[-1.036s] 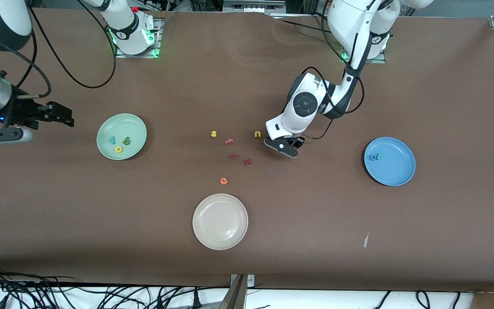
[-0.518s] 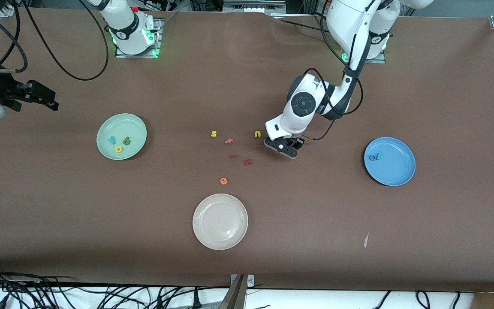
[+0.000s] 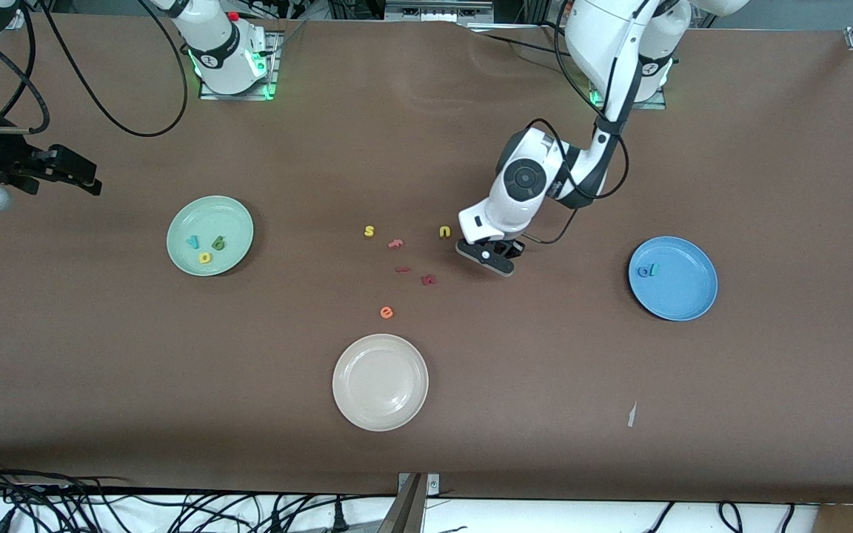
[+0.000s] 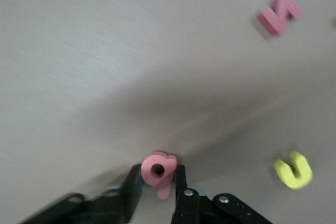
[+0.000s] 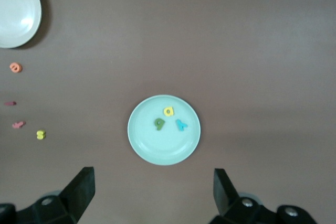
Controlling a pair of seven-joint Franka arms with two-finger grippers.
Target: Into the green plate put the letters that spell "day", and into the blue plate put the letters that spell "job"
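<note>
Fingers [image 4: 181,182] of left gripper [image 4: 157,184] pinch salmon-pink "b" [image 4: 157,169].

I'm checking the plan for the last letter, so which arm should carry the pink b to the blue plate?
Left, most likely. The left gripper already has its fingers around the pink b, and the blue plate lies toward its end. The right gripper waits open above the green plate.
</note>
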